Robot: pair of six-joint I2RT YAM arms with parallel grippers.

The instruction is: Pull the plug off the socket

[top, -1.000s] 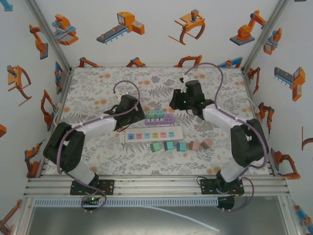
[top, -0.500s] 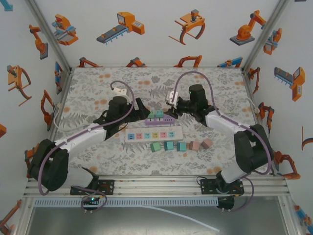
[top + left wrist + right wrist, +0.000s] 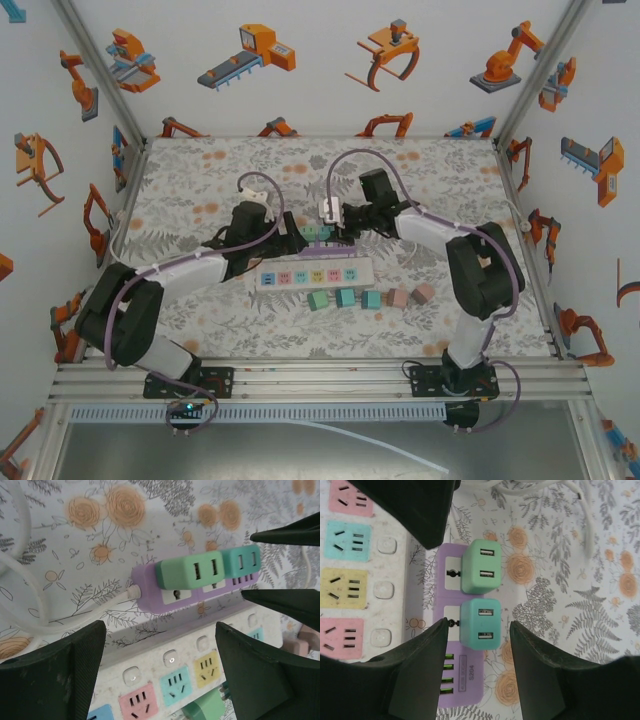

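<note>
Arms converged mid-table; right gripper [image 3: 478,630], jaws apart, straddles teal plug [image 3: 481,611]; left gripper [image 3: 160,627] gapes; unheld purple strip [image 3: 440,692] may lift.

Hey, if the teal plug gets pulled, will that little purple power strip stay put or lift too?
Likely lifts: the purple strip looks small and light. Its thin white cord lies slack, probably floppy, anchoring little.

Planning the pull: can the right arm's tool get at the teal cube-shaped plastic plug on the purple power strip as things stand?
Probably yes: the open right tool straddles the teal cube-shaped plastic plug with nothing between; the mint-green plastic plug beside it sits outside the fingers.
</note>
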